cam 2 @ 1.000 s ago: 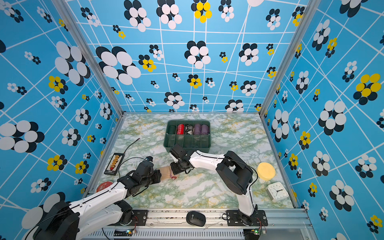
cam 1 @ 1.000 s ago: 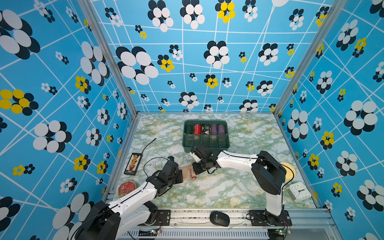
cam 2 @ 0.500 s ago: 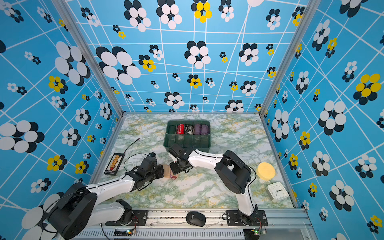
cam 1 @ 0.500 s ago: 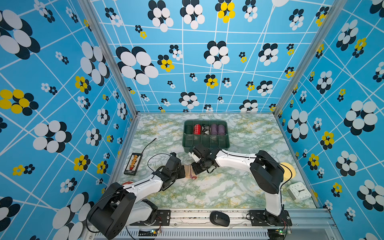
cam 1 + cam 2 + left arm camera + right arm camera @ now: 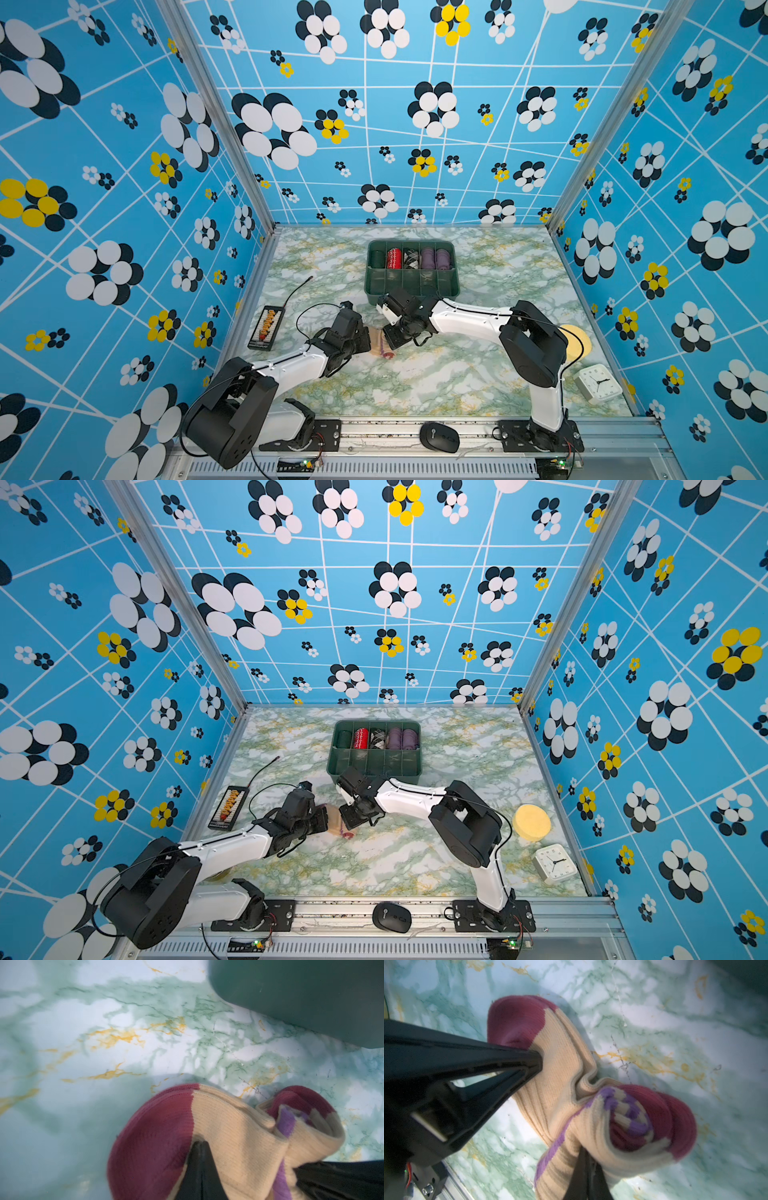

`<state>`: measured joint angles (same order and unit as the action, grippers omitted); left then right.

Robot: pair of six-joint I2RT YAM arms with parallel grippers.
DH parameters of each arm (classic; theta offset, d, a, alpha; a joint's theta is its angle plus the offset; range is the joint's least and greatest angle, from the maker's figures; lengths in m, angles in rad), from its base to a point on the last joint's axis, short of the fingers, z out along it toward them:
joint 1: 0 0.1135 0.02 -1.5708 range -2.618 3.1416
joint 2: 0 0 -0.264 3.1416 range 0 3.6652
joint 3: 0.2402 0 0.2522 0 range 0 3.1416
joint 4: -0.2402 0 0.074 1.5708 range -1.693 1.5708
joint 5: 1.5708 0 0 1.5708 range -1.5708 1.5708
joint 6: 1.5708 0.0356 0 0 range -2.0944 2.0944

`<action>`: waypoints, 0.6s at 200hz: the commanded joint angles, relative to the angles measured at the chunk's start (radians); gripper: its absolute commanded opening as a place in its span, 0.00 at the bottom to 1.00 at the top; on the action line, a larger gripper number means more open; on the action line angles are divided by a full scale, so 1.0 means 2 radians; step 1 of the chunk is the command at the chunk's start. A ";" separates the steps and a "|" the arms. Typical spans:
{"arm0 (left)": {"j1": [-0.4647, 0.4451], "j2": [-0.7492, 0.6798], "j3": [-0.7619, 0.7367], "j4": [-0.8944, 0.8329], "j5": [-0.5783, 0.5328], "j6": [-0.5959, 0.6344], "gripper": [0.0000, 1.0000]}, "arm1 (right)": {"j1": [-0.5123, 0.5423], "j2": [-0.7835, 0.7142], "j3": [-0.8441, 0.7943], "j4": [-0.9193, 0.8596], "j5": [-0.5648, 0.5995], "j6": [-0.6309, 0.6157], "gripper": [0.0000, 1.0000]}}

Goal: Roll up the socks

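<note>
The socks (image 5: 377, 341) (image 5: 337, 817), tan ribbed with maroon ends and purple stripes, lie bunched on the marble table between my two grippers. My left gripper (image 5: 366, 338) (image 5: 200, 1144) is shut on the tan fabric beside a maroon end. It also shows in the right wrist view, where the left gripper (image 5: 537, 1061) pinches the socks (image 5: 560, 1084). My right gripper (image 5: 392, 338) (image 5: 584, 1153) is shut on the striped part near the folded-over maroon cuff. In the left wrist view my closed jaws show in front of the socks (image 5: 228, 1126).
A green divided bin (image 5: 411, 287) (image 5: 374, 767) with several rolled socks stands just behind the right gripper. A small abacus (image 5: 268, 328) lies at the left, a yellow sponge (image 5: 532, 821) and white clock (image 5: 597, 382) at the right, and a mouse (image 5: 438, 436) on the front rail.
My left arm has raised its elbow, and its gripper has edged toward the right gripper. The socks look more bunched. The right gripper has barely moved.
</note>
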<state>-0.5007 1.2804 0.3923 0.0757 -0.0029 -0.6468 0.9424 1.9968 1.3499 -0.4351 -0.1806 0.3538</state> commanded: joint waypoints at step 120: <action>-0.020 -0.121 -0.011 -0.071 -0.033 -0.022 0.04 | 0.016 0.077 -0.034 -0.123 -0.006 -0.015 0.07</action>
<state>-0.5030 1.1034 0.3302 -0.0429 -0.0891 -0.7071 0.9424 2.0132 1.3773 -0.4648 -0.1841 0.3252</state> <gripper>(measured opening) 0.045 0.069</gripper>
